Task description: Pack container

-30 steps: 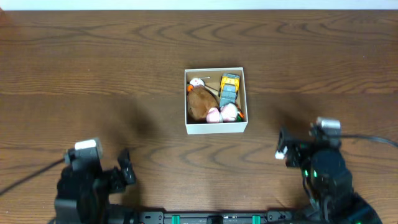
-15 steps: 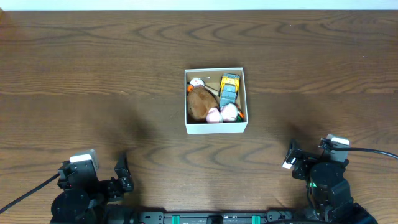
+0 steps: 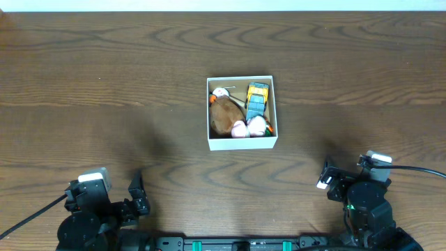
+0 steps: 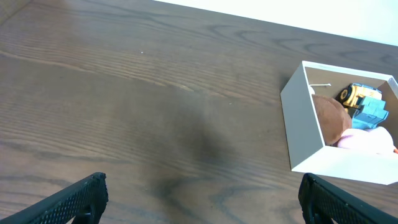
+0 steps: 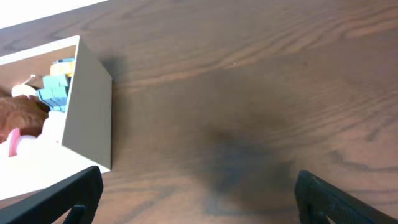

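The container [image 3: 242, 144], a square white-walled box, sits at the table's middle. Inside lie a brown plush toy [image 3: 223, 116], a yellow and blue toy truck [image 3: 257, 98], a pink toy [image 3: 240, 129] and a small white toy [image 3: 221, 92]. It also shows in the left wrist view [image 4: 305, 124] at the right and in the right wrist view [image 5: 87, 118] at the left. My left gripper [image 4: 202, 199] is open and empty over bare wood near the front left. My right gripper [image 5: 199, 196] is open and empty near the front right.
The wooden table [image 3: 104, 84] stretches around the container. A white wall strip runs along the far edge [image 3: 223, 5]. Cables trail from both arms at the front corners.
Since one second ago my right arm has drawn back toward the table's front edge, away from the container. The container and its toys have not moved.
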`<state>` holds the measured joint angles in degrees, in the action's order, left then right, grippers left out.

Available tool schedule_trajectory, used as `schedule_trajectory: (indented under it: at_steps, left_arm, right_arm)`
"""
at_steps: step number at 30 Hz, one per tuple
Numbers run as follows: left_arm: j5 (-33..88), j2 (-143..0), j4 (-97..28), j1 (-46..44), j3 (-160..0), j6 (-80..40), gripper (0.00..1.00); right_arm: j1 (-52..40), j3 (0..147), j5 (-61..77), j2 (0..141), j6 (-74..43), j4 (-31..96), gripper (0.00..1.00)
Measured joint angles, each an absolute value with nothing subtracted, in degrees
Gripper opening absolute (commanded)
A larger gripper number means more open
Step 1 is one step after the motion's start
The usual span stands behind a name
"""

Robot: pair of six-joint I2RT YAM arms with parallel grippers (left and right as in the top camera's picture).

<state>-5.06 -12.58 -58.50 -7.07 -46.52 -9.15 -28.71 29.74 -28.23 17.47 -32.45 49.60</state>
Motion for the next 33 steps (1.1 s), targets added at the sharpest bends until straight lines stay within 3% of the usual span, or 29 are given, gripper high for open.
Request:
schedule_trajectory:
  at_steps: [7,11,19,29,33]
  left_arm:
    - [-5.06,-12.58,-58.52,-7.07,-46.52,-9.15,0.98]
    - [-5.06,-12.58,-58.5,-7.07,-46.52,-9.15,0.98]
    - [-5.04,-12.58,-58.5,-7.07,-46.52,-9.15,0.98]
    - [-4.86,-12.58,-58.5,-7.07,-46.48,-9.15,0.98]
    - [-4.89,-12.58,-58.5,-7.07,-46.48,-9.15,0.98]
  right_arm:
    - [-28.29,29.71,-28.05,17.32,-32.4,55.05,0.99]
    - [-23.22,29.32,-25.85,15.75,-31.77,51.88,0.99]
    - [-8.97,20.45,-12.25,6.83,-16.97,31.38,0.99]
    - [-3.51,4.14,-3.46,0.84,-9.91,4.47,0.99]
    - [-3.11,0.58,-1.26,0.73,-9.43,4.47,0.99]
